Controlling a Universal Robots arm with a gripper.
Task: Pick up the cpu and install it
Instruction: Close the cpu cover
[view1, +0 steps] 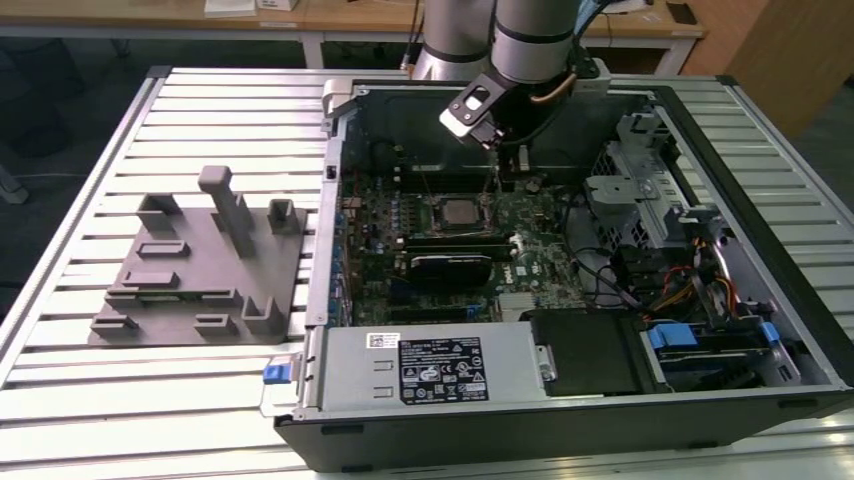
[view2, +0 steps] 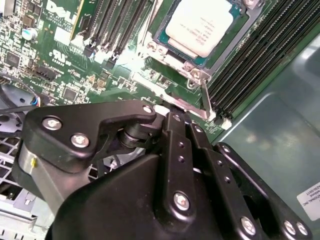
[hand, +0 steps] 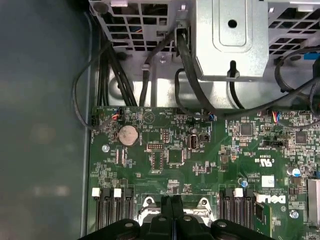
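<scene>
Cpu (view2: 202, 25), just one, sits in the motherboard (hand: 200, 165) socket inside the one open computer case (view1: 561, 425) on the worktop (view1: 80, 400); the single gripper (hand: 172, 205) hangs close above it, closed, holding nothing.

Silver-grey cylindrical arm links (view1: 531, 20), dark ring band; white-and-black block (view1: 470, 108) at wrist, brownish curved cable (view1: 554, 92) beside it. Matte black gripper (view2: 170, 114): linkage bars with rounded ends, fastened by silver round-head screws (view2: 181, 201).
</scene>
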